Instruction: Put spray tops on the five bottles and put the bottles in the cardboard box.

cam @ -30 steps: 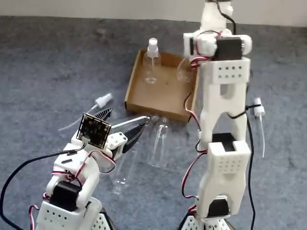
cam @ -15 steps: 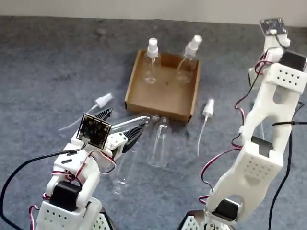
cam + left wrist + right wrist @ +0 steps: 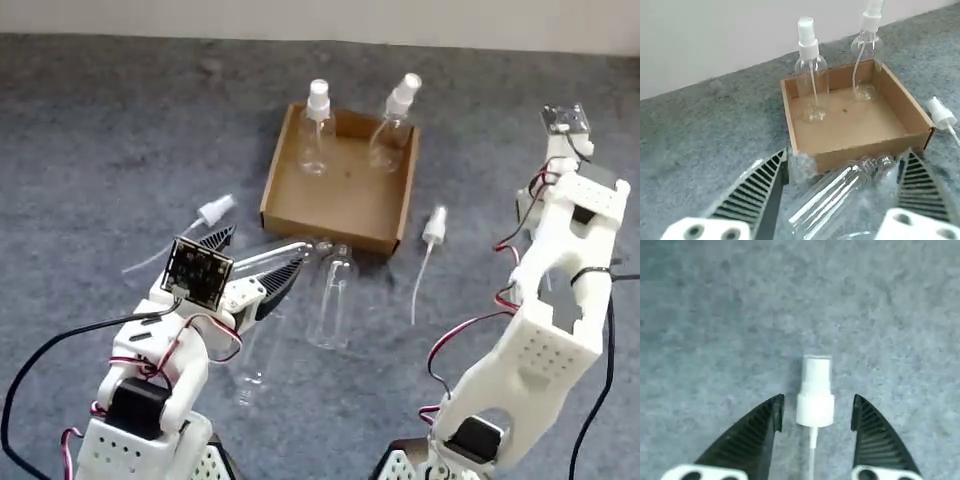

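Bottles counted: five, all clear plastic with rounded shoulders.

- Two are standing upright at the far side of the cardboard box [image 3: 320, 226], which is shallow, square, brown and open-topped.
  - These are the left capped bottle [image 3: 316, 135] and the right capped bottle [image 3: 390, 135].
  - Each is wearing a white spray top with a thin tube running down inside.
- Three are lying uncapped on the grey, felt-like table [image 3: 120, 120], near the box's near wall.
  - These are the first open bottle [image 3: 840, 192], the second open bottle [image 3: 335, 295] to its right, and the third open bottle [image 3: 252, 365], nearest, beside the left arm.

Loose spray tops counted: three, white, each trailing a long thin tube.

- The left loose top [image 3: 215, 210] is lying left of the box.
- The middle loose top [image 3: 432, 228] is lying just right of the box's near corner.
- The right loose top [image 3: 815, 390] is lying under the right arm.

The left tool [image 3: 268, 242] is holding its black ribbed jaws spread on either side of the first open bottle; whether they touch it cannot be told. The right tool [image 3: 818, 398] is hanging with its jaws spread, flanking the right loose top without touching it.
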{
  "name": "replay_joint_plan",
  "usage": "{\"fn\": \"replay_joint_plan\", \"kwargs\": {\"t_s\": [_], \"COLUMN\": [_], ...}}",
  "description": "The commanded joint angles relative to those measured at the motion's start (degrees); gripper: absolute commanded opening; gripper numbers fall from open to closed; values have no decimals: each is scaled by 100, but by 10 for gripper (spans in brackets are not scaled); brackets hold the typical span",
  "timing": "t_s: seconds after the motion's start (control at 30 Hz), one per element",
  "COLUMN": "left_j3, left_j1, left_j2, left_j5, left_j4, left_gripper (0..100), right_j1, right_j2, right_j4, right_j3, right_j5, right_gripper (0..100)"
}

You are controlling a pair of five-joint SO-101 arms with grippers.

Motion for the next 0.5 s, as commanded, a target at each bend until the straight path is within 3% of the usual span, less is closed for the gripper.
{"fn": "replay_joint_plan", "kwargs": {"t_s": [0.0, 0.27, 0.47], "left_j3": [4, 4, -31], "left_j1": [-40, -66, -224], "left_j2": [-13, -13, -13], "left_j5": [-26, -18, -26], "left_j4": [0, 0, 35], "left_gripper": [284, 284, 284], "right_j1": [119, 101, 171], "right_j2": [40, 1130, 664], "right_j4": [-163, -145, 171], "right_j3": [-48, -110, -180], "right_j5": [79, 70, 53], "right_gripper": [168, 157, 0]}}
